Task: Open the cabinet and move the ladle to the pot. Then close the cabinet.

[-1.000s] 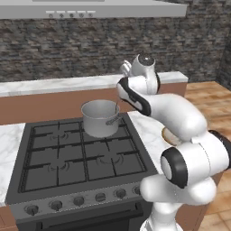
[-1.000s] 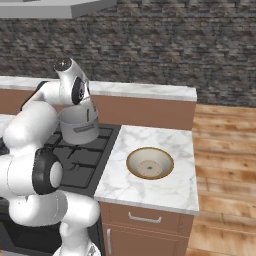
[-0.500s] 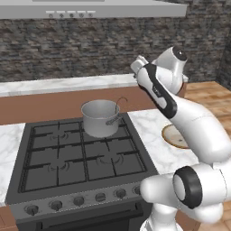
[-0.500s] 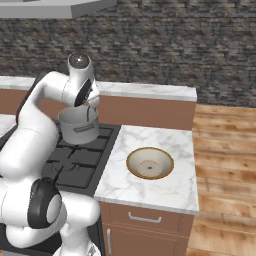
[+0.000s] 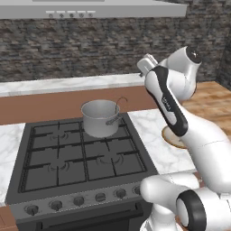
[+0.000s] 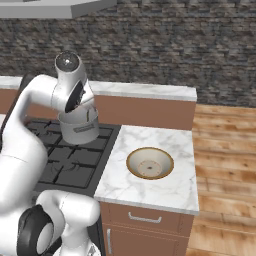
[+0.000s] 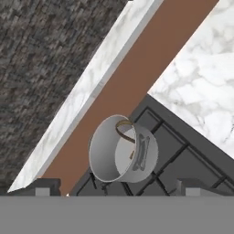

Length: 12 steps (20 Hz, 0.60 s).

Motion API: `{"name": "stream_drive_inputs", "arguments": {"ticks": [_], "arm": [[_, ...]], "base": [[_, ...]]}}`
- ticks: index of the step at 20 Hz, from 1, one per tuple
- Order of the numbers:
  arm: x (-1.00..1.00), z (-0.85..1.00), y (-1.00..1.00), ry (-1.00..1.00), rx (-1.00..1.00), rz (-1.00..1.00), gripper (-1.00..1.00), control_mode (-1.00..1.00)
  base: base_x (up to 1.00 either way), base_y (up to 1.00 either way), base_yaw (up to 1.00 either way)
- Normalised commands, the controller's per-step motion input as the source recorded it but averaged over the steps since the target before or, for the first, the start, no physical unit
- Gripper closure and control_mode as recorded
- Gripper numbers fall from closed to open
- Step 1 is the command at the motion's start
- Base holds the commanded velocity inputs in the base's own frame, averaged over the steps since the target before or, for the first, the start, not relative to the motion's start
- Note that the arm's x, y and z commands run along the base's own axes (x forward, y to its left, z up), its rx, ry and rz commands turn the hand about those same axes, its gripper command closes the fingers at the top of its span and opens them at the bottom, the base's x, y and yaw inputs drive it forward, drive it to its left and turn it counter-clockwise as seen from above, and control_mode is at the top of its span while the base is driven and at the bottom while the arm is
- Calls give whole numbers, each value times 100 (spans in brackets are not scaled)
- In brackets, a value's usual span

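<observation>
**Inspector:** While the arm stands raised over the black gas cooktop (image 5: 58, 159), where do the task's things lie?

**Assessor:** A small shiny steel cylindrical pot (image 5: 100, 118) sits on the cooktop's rear right burner, close to the brown upstand. A thin curved grey stem (image 5: 122, 101) rises above its rim on the right. I judge it may be part of the ladle, resting inside, but I cannot tell for certain. Something brownish lies against the pot's inner wall in the hand view, too small to identify.

**Inspector:** Jaws?

**Assessor:** Wide apart, nothing between them, looking down at the pot from above.

**Inspector:** Hazards?

**Assessor:** Two, in my judgement. A wide swing of the arm toward the cabinet could clip the pot, as the hand sits near it in the right base view. That could tip the pot or throw out what leans in it. Also, a beige round shallow dish-like thing (image 6: 150, 163) lies on the white marble bench (image 6: 165, 195) beside the cooktop. If that is the ladle's bowl, the transfer is not done.

**Inspector:** Count?

**Assessor:** One pot, one stem, one beige round thing, one cooktop, one grey hood (image 5: 90, 9).
</observation>
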Motion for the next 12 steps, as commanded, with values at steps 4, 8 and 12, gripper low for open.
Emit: {"name": "stream_drive_inputs", "arguments": {"ticks": [4,8,12], "arm": [[-58,28,4,0,0,0,-100,-100],[-56,27,0,1,0,0,-100,-100],[-46,19,0,2,0,0,-100,-100]], "base": [[0,0,0],[0,0,0],[0,0,0]]}}
